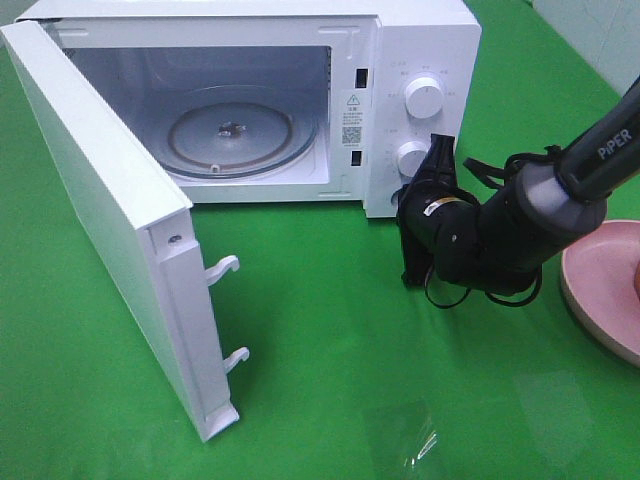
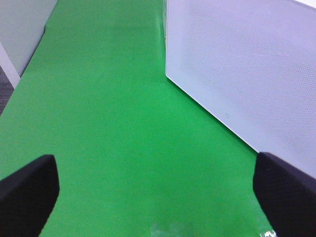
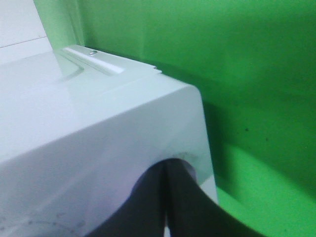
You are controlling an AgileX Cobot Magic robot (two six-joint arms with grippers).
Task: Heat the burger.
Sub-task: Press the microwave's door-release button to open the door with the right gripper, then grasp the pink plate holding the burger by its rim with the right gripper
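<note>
On a green tabletop (image 1: 330, 330), a white microwave oven (image 1: 425, 35) stands with its door (image 1: 100, 200) swung wide to the left of the high view, showing the glass turntable (image 1: 235, 135) inside. The right pincer (image 1: 440, 150), its dark fingers (image 3: 153, 202) pressed flat together with nothing between them, points at the control panel just beside the lower knob (image 1: 410, 158); whether it touches cannot be told. The left pincer (image 2: 155, 197) hangs over the cloth beside a white panel (image 2: 247, 64) of the oven, jaws spread wide and holding nothing. At the high view's right edge, a pink plate (image 1: 600, 280) carries a brown sliver cut off by the frame, apparently the burger (image 1: 636, 272), well apart from the oven.
</note>
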